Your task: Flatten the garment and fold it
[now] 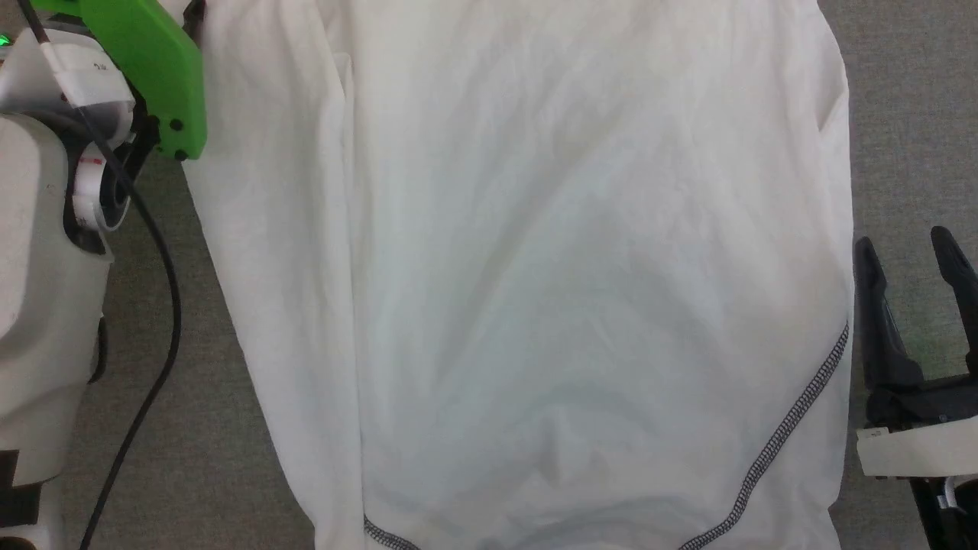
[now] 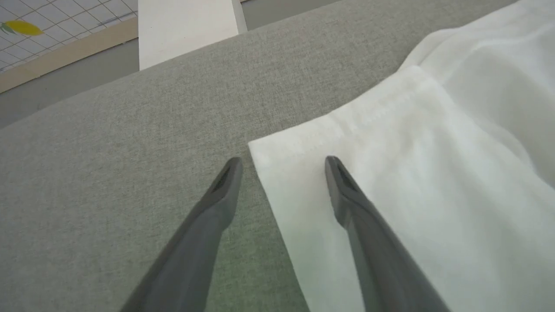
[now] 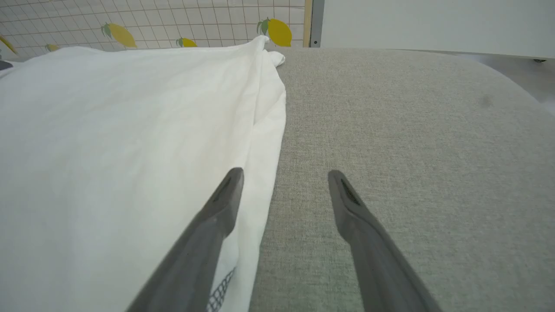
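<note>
One garment (image 1: 535, 267) lies spread on the grey desk (image 3: 390, 130). Left end effector (image 2: 282, 159) and right end effector (image 3: 285, 171): two counted, both wide, empty.

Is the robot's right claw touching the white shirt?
No. In the right wrist view, one finger of the open right gripper lies over the edge of the garment, but it hangs above it.

Garment (image 1: 535, 267) spread on table (image 1: 905, 114)
</note>
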You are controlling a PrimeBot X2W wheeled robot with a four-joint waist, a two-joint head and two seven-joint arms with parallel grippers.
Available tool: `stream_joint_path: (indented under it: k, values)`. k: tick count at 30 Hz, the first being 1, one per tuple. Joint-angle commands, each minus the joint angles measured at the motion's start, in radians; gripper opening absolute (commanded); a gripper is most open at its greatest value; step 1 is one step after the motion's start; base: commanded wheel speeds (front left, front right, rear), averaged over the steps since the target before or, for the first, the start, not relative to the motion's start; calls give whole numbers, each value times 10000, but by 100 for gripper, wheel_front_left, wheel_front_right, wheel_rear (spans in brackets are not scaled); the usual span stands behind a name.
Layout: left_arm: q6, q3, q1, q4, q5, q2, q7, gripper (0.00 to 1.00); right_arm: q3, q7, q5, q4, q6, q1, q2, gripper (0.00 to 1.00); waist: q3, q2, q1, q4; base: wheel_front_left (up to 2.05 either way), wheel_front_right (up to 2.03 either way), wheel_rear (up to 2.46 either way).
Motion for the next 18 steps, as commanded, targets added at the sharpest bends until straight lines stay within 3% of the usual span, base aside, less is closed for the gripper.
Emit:
stream_joint_path:
  k: [1, 6, 7, 8, 13, 18]
  values:
    - [157, 46, 23, 76, 41, 119, 24, 100, -13, -61, 130, 26, -15, -221, -54, 100, 101, 0, -1, -60, 0, 0, 0]
    - [428, 187, 264, 376, 14, 215, 70, 100, -50, -60, 182, 18, -15, -264, -158, 100, 160, 0, -1, -85, 0, 0, 0]
    - [421, 201, 323, 406, -59, 206, 113, 61, -58, -56, 185, 21, -15, -267, -171, 100, 163, 0, -1, -79, 0, 0, 0]
    - [368, 210, 409, 448, -205, 173, 200, 0, -67, -53, 187, 32, -15, -270, -186, 100, 156, 0, -1, -68, 0, 0, 0]
    - [114, 347, 699, 403, -934, -84, 306, 0, -59, -4, 170, 91, -15, -304, -248, 100, 26, 0, -1, 20, 0, 0, 0]
    - [124, 629, 726, 320, -1000, -139, -613, 0, 19, 25, 154, 164, -15, -360, -299, 100, -346, 0, -1, 66, 0, 0, 0]
